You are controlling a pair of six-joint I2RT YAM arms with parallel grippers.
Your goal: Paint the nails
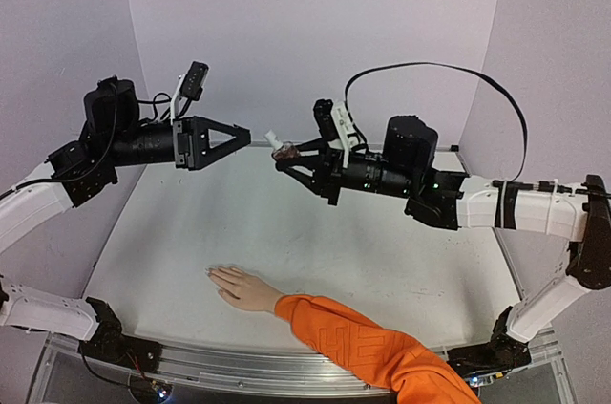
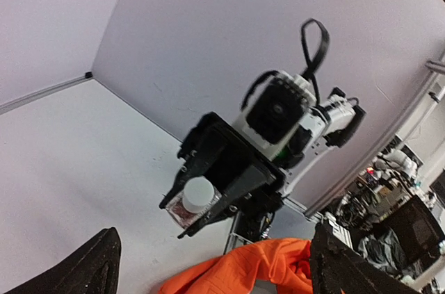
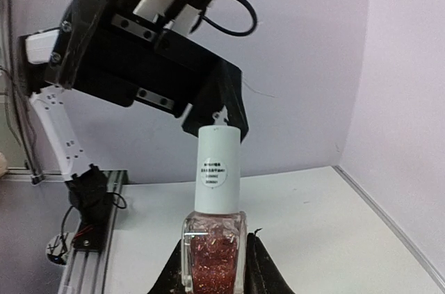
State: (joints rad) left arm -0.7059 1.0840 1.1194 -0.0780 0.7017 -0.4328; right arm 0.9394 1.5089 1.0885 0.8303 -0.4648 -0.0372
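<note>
So the fake hand (image 1: 241, 287) is lying flat on the white desk (image 1: 286, 232), palm down. Its bright orange sleeve (image 1: 363, 347) trails off toward the near edge on the right arm's side. The nails (image 1: 211, 273) are at the tips of those pale fingers, pointing away from the sleeve. Honestly they're too tiny to pick out from the skin in the top view, and I can't tell if there's any colour on them.

Both arms are up in the air, well above the hand and farther back toward the rear wall. The right gripper (image 1: 280, 158) has its jaws clamped on a small square glass nail polish bottle (image 3: 214, 252). It's full of coppery red glitter, and the tall white cap (image 3: 218, 169) is on, with a little round sticker on it.

The left gripper (image 1: 246, 136) faces it from the other side, and its wrist cam shows the jaws spread wide with nothing in them. In the top view its tip sits close to the cap with a small gap between them. Nothing is touching the hand.
</note>
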